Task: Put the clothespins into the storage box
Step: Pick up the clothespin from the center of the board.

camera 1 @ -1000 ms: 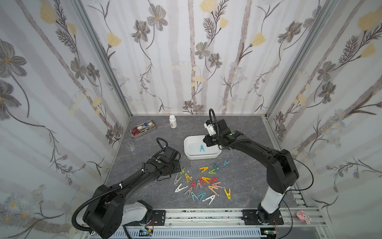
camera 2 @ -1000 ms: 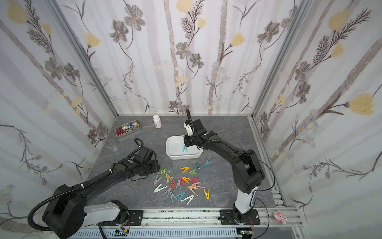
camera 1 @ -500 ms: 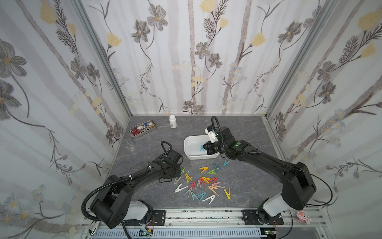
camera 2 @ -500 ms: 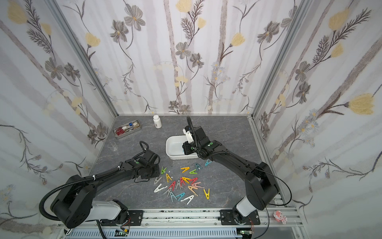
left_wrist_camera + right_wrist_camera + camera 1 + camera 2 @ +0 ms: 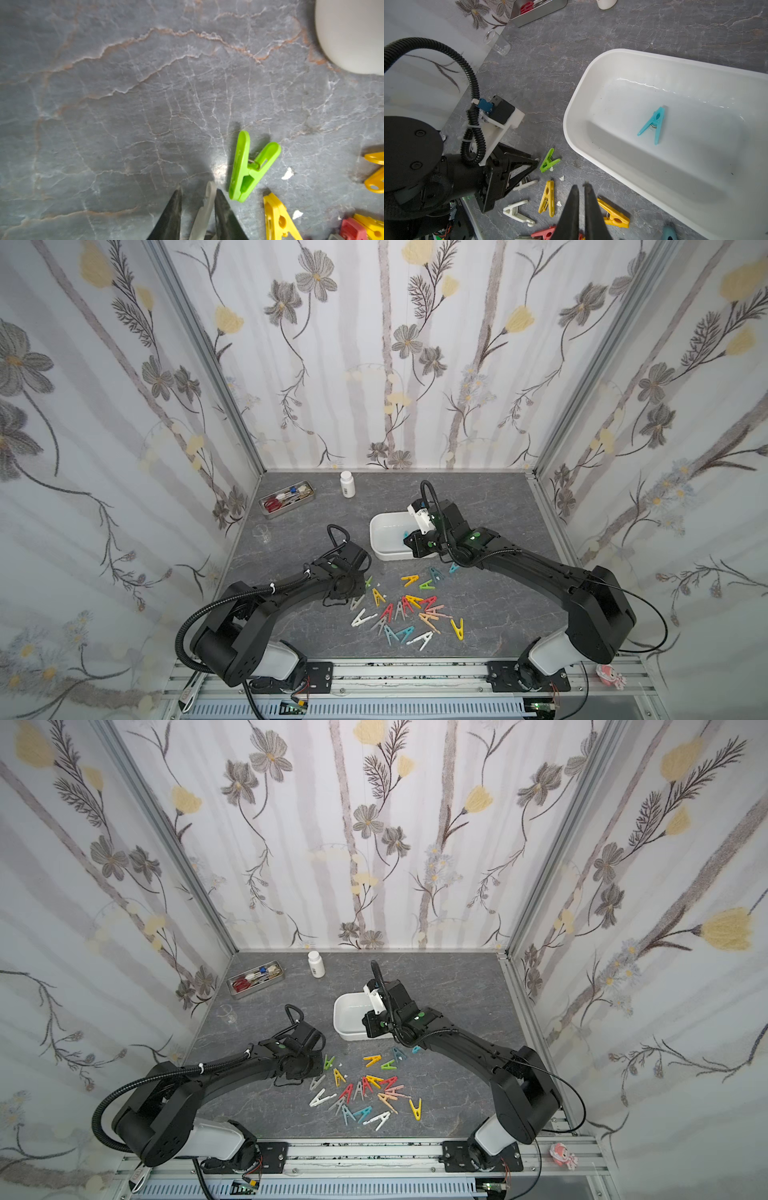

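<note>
Grey clothespin [image 5: 204,209] lies between the narrowly parted jaws of the left end effector [image 5: 197,190] on the tabletop [image 5: 145,93]; whether it is pinched yet, I cannot tell. The right end effector [image 5: 581,187] is closed, empty, beside the storage box [image 5: 571,116], which holds one teal clothespin [image 5: 654,124]. Pickup seems in hand; next calls for a firm squeeze, then a lift.

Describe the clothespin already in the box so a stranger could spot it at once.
Find the white box near the middle of the grey table. A light blue clothespin lies on its floor. It is the only one inside; the other clothespins are scattered on the table outside it.
</note>
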{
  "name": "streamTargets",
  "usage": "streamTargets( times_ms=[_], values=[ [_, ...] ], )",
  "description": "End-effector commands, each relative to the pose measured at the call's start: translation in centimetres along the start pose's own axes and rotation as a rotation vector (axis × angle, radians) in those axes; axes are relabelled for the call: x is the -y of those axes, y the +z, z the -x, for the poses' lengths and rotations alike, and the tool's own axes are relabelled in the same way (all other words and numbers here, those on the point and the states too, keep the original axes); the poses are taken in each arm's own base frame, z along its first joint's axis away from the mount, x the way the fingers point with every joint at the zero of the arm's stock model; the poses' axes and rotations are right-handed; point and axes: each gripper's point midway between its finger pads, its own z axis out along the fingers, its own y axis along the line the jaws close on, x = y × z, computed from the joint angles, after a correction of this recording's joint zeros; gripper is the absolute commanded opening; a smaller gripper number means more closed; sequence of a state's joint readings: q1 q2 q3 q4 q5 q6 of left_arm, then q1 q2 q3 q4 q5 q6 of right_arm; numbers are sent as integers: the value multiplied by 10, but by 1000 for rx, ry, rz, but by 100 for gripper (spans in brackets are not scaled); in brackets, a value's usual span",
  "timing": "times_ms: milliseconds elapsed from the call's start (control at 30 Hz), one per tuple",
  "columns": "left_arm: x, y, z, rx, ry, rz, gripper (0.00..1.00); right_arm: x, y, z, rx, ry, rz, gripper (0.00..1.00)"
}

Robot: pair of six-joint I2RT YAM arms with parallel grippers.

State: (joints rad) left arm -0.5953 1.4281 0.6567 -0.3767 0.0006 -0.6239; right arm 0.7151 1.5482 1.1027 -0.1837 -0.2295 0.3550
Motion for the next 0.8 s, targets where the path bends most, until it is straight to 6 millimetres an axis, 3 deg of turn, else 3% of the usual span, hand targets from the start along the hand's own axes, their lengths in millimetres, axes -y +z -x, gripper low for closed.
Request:
streamTargets(
  times_ms=[0,600,767],
  values=[
    [-5,4,-7,-24,5,17,28,-4,0,7,32,-2,19,10],
    [-8,-1,-5,-17,9,41,6,-6,2,7,31,-3,27,9],
    [-3,-8,1,0,3,23,5,-7,1,8,34,-2,27,9]
  ],
)
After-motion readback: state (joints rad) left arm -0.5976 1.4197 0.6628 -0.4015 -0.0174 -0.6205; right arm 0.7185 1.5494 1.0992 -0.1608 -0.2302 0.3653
